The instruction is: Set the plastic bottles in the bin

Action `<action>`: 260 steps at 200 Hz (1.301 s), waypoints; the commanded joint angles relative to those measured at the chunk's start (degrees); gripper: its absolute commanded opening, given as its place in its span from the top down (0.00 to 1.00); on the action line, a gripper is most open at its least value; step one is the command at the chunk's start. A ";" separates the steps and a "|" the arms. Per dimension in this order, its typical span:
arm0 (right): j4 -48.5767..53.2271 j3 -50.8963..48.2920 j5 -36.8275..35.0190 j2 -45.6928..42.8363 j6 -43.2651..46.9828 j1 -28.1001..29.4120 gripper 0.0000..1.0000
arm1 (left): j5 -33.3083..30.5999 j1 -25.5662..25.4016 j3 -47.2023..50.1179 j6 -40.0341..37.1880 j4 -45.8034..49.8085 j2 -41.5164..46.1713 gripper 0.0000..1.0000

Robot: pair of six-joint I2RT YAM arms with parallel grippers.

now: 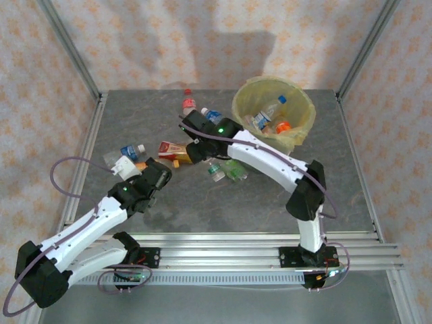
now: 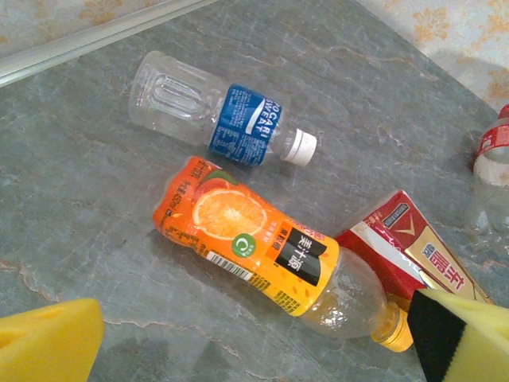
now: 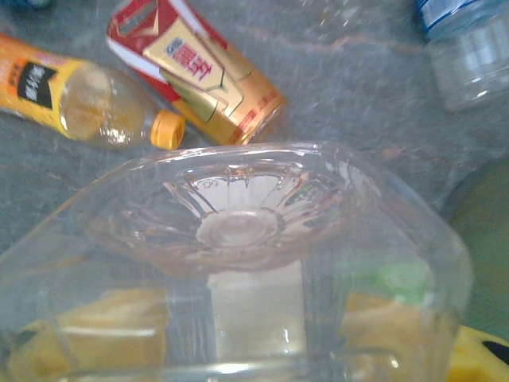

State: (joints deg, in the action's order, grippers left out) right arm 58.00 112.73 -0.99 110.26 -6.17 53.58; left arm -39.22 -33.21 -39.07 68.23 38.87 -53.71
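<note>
1. Done: the bin (image 1: pixel 239 101) stands far right on the table (image 1: pixel 202 202) and holds at least two plastic bottles, a blue-capped bottle (image 1: pixel 271 110) and an orange-capped bottle (image 1: pixel 283 126).
2. In hand: the right gripper (image 1: pixel 196 150), mid-table just left of the bin, has its yellow pads clamped on a clear bottle (image 3: pixel 238 223). The bottle's ribbed base faces the wrist camera, and it is not in the bin yet.
3. Next in line, probably: the left gripper (image 2: pixel 254 346), fingers spread wide and holding nothing, hovers over an orange-label bottle (image 2: pixel 262 255). That bottle lies on its side between a blue-label bottle (image 2: pixel 231 119) and a red-and-gold pack (image 2: pixel 413 247).
4. Left to do: a red-label bottle (image 1: pixel 189 104) at the far side and a green bottle (image 1: pixel 226 171) near the right arm also lie loose. Most of the job seems to remain.
</note>
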 commanded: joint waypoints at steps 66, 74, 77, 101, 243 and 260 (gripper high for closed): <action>-7.43 2.04 -9.02 -16.81 5.50 -3.16 0.82 | 0.40 0.62 -3.02 -2.26 -1.55 -2.62 0.00; -8.36 1.98 -9.92 -18.05 5.98 -3.62 0.82 | 0.59 0.69 -3.07 -2.47 -1.67 -2.71 0.00; -8.77 1.97 -10.35 -18.52 6.15 -3.86 0.82 | 0.60 0.69 -3.10 -2.56 -1.69 -2.71 0.00; -11.97 0.48 -14.29 -22.19 7.41 -5.44 0.82 | 0.83 0.64 -3.37 -2.83 -1.65 -2.97 0.00; -14.59 -5.24 -22.75 -22.68 5.22 -23.73 0.77 | 4.03 0.67 -6.19 -5.89 -3.26 -8.22 0.00; -14.49 -5.56 -19.75 -20.98 4.33 -25.58 0.77 | 4.16 0.69 -6.35 -6.31 -3.43 -8.45 0.00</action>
State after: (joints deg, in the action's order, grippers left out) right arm 42.48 108.14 -22.83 86.94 0.10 30.24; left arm -34.52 -33.21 -43.75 63.05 36.14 -61.69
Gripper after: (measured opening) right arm 0.542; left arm 0.999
